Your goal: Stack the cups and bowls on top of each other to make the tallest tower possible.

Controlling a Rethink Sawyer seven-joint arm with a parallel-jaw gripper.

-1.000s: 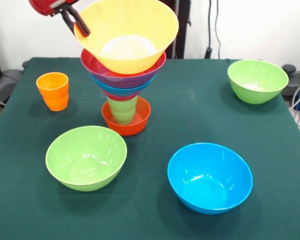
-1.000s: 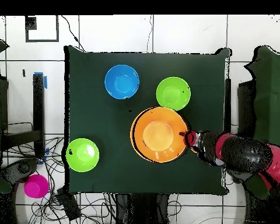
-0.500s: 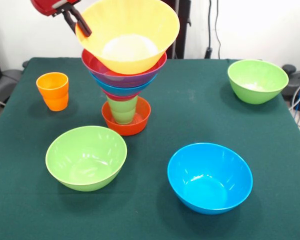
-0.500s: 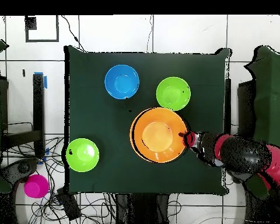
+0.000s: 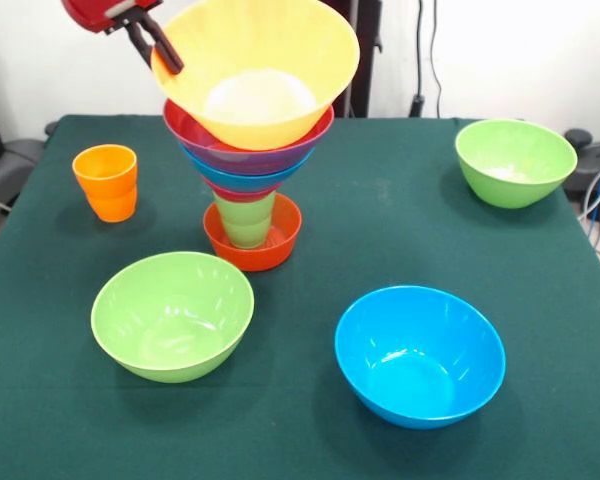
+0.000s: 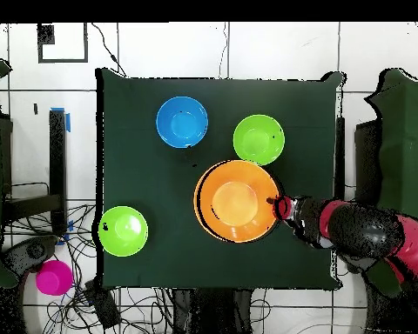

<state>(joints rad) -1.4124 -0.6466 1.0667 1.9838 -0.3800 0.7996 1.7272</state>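
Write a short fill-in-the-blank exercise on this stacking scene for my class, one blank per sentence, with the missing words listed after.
1. The top of the tower is a large bowl coloured ____.
2. The gripper is at that bowl's ____.
3. The orange cup stands ____ the tower.
4. The tower's base is a small red-orange ____.

Missing words: orange; rim; apart from; bowl

Tower (image 5: 250,140) on green table (image 5: 380,220); gripper (image 5: 158,50) at top bowl (image 5: 255,65) rim. Loose: orange cup (image 5: 106,182), two lime bowls (image 5: 172,315), blue bowl (image 5: 420,355).

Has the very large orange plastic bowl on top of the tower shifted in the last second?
No: the very large orange bowl stayed still above the red-orange base bowl, with the gripper at its rim.
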